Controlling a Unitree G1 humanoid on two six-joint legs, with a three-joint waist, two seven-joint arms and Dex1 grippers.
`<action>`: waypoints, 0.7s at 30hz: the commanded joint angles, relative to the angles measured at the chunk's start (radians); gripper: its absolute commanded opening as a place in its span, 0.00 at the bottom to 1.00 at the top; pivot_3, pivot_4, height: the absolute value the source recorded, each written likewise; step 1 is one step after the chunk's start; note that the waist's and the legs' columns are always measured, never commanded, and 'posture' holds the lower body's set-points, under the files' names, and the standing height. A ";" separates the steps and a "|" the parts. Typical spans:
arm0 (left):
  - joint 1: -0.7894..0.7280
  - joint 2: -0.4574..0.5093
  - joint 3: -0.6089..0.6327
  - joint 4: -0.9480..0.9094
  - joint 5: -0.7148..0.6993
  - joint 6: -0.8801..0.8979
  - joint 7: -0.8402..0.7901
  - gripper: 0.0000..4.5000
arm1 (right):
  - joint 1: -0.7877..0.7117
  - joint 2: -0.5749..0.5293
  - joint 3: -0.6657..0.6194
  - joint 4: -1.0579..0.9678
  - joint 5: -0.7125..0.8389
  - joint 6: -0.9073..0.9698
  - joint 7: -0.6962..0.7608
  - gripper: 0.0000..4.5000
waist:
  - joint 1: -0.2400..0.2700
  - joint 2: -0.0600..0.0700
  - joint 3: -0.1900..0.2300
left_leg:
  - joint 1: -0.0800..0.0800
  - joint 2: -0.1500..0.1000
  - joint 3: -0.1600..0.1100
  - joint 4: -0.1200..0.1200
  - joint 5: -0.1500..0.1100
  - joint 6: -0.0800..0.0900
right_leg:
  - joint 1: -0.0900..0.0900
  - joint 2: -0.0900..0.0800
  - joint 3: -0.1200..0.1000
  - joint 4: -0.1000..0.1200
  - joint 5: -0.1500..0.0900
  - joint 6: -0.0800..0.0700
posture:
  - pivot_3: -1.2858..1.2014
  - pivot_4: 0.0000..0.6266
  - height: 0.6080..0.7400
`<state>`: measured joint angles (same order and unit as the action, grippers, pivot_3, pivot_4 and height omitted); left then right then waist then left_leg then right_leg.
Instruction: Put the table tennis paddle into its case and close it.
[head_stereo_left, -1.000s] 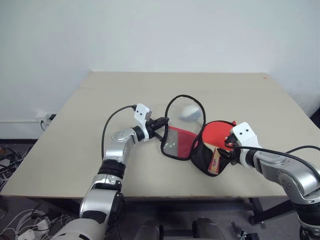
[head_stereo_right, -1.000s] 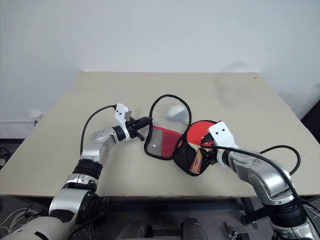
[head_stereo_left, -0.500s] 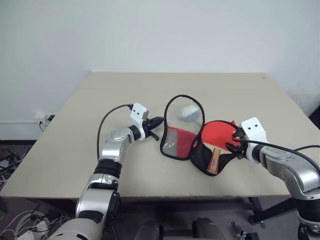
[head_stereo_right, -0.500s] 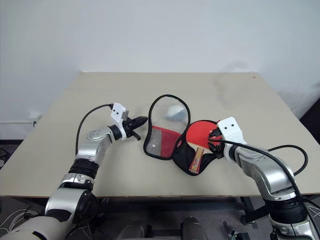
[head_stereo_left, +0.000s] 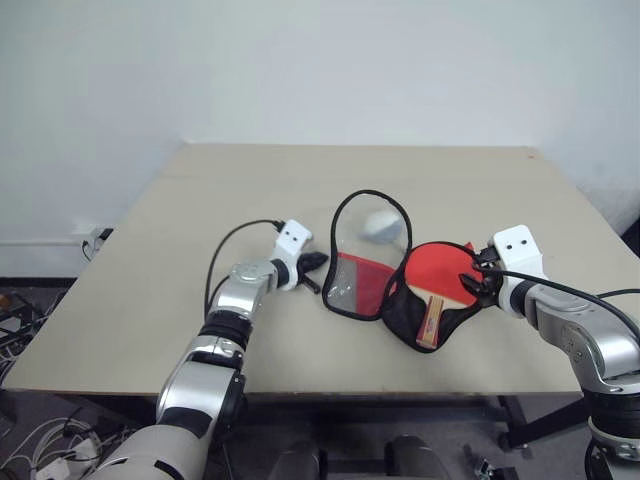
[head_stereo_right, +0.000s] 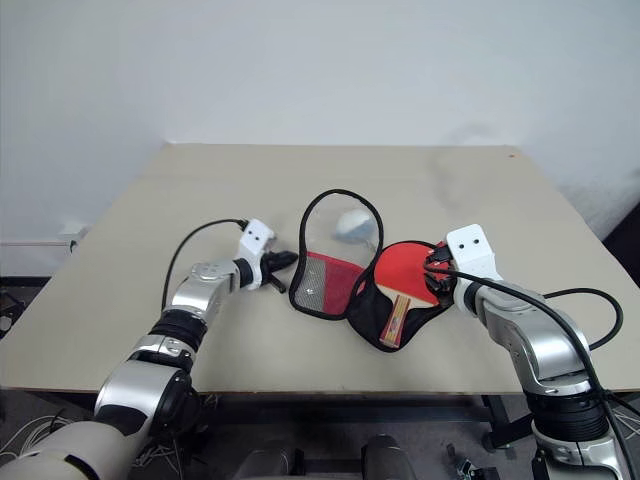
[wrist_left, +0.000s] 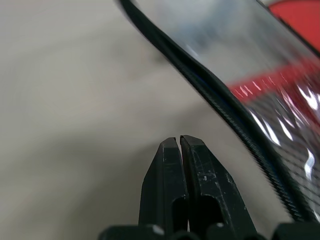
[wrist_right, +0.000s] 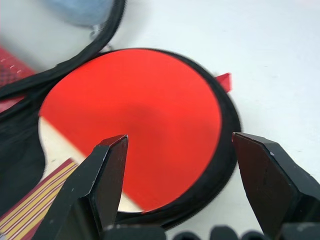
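Note:
The case (head_stereo_left: 357, 282) lies unzipped in the middle of the table, its red panel and clear window half propped up at the left. The black half at the right holds the table tennis paddle (head_stereo_left: 436, 270), red face up, wooden handle pointing toward the table's near edge. My left gripper (head_stereo_left: 318, 264) is shut and empty, low over the table just left of the lid's black piping (wrist_left: 215, 95). My right gripper (wrist_right: 180, 137) is open over the right side of the red paddle (wrist_right: 135, 110), touching nothing that I can see.
A small white soft lump (head_stereo_left: 380, 224) rests on the table (head_stereo_left: 450, 180) behind the propped lid, seen through its loop. Bare tabletop surrounds the case on all sides; the table's near edge runs just below the paddle handle.
My left gripper has sunk toward the table beside the lid's edge, still shut. My right gripper has drawn to the right, from the handle to the blade's right rim. The case and paddle stay put.

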<state>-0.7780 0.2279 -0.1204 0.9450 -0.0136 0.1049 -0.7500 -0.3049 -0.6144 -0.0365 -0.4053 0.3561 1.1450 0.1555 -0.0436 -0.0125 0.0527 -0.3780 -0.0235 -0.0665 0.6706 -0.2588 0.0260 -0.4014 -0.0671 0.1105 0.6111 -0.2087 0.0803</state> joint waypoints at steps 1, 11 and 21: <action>-0.078 -0.016 -0.024 0.047 0.035 -0.042 -0.018 0.00 | -0.029 0.002 -0.049 -0.006 -0.026 -0.005 -0.003 0.80 | 0.000 0.000 0.000 | 0.000 0.000 0.000 0.000 0.000 0.000 | 0.000 0.000 0.000 0.000 0.000 0.000 | 0.52 0.00 1.00; -0.097 -0.081 0.070 -0.004 -0.084 -0.111 -0.150 0.00 | -0.023 0.007 -0.089 -0.006 -0.050 0.006 -0.009 0.80 | 0.001 0.000 0.000 | -0.001 0.000 0.000 0.000 0.000 0.000 | -0.001 0.000 0.000 0.000 0.000 0.000 | 0.52 0.00 1.00; -0.033 -0.105 0.098 -0.282 -0.242 0.117 -0.288 0.00 | -0.041 0.008 -0.112 0.044 -0.078 -0.001 -0.015 0.80 | 0.000 0.000 0.000 | 0.000 0.000 0.000 0.001 0.000 0.000 | 0.000 0.000 0.000 0.000 0.000 0.000 | 0.52 0.00 1.00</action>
<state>-0.8047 0.1248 -0.0275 0.7377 -0.2167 0.1791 -1.0153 -0.3133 -0.6051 -0.1091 -0.3603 0.3057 1.1584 0.1528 -0.0439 -0.0122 0.0526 -0.3783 -0.0235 -0.0665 0.6713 -0.2588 0.0261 -0.4016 -0.0673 0.1108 0.6115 -0.2085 0.0806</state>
